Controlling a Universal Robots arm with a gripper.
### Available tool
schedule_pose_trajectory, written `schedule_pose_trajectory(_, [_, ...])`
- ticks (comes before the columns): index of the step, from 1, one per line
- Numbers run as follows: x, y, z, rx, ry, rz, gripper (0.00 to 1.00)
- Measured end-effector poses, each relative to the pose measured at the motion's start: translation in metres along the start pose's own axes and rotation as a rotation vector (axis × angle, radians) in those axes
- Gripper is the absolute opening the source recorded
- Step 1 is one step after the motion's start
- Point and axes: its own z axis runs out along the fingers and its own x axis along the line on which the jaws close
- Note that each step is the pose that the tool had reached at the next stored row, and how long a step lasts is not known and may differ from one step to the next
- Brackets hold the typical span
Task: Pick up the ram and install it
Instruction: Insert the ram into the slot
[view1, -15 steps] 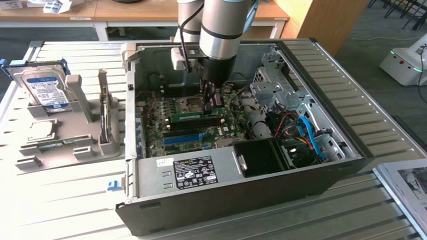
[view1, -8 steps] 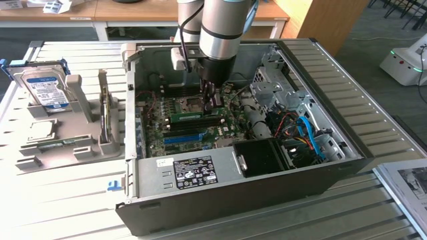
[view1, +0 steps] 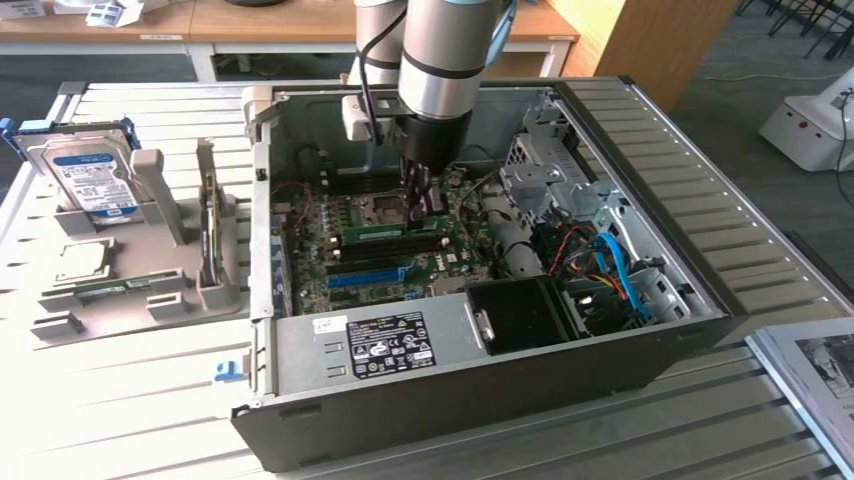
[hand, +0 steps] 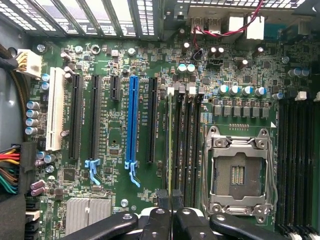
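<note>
The ram (hand: 170, 145) is a thin green stick seen edge-on, standing along a black memory slot between the blue slot and the CPU socket. In the exterior view the ram (view1: 374, 232) lies along the motherboard's slots inside the open computer case (view1: 694, 310). My gripper (hand: 170, 199) is shut, its two black fingertips (hand: 162, 197) pinching the stick's near end. From outside, the gripper (view1: 424, 208) reaches straight down into the case over the motherboard (view1: 400, 260), at the end of the stick nearer the exterior view's right.
A long blue slot (hand: 132, 120) and a metal CPU socket (hand: 240, 175) flank the memory slots. A grey holder (view1: 147, 290) on the exterior view's left carries a silver hard drive (view1: 87, 180). A power supply (view1: 387, 340), black fan shroud (view1: 527, 315) and cables (view1: 607, 265) crowd the case.
</note>
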Motion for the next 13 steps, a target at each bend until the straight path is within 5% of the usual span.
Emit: schedule_pose_trajectory(13, [0.0000, 0.0000, 0.0001, 0.0000, -0.0004, 0.011, 0.11])
